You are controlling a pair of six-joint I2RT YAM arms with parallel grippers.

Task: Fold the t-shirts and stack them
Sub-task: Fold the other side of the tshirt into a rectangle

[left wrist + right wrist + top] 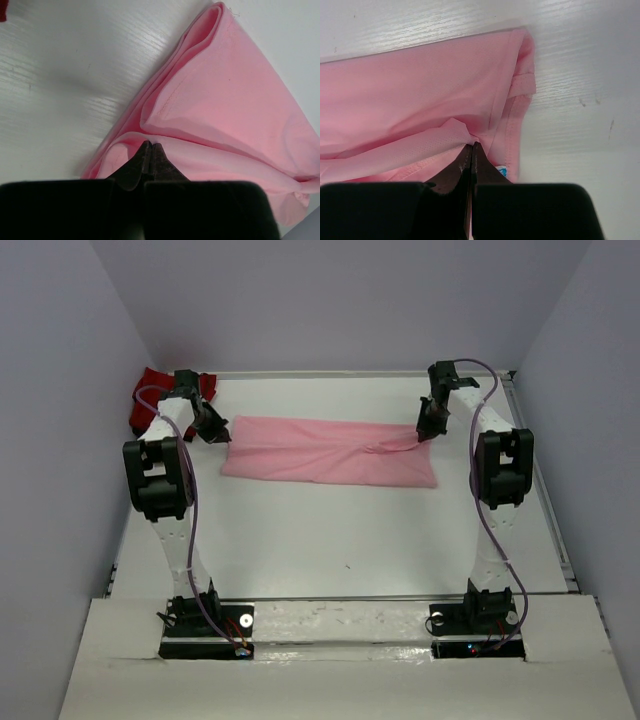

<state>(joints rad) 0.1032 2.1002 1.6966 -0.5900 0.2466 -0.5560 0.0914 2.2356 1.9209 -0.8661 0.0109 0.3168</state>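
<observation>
The red shirt (150,405) lies bunched in the far left corner, behind the left arm. The left gripper (214,434) is closed, pinching the left end of the pink shirt (330,455). This shirt is a folded band, its long axis running left to right between the arms. The right gripper (424,434) is closed on a pleat near the right end. Each arm is nearer its own end.

Bright, even light leaves soft shadows and streaky glare on the tabletop (75,60); both wrist views blur near their bottom edges.
</observation>
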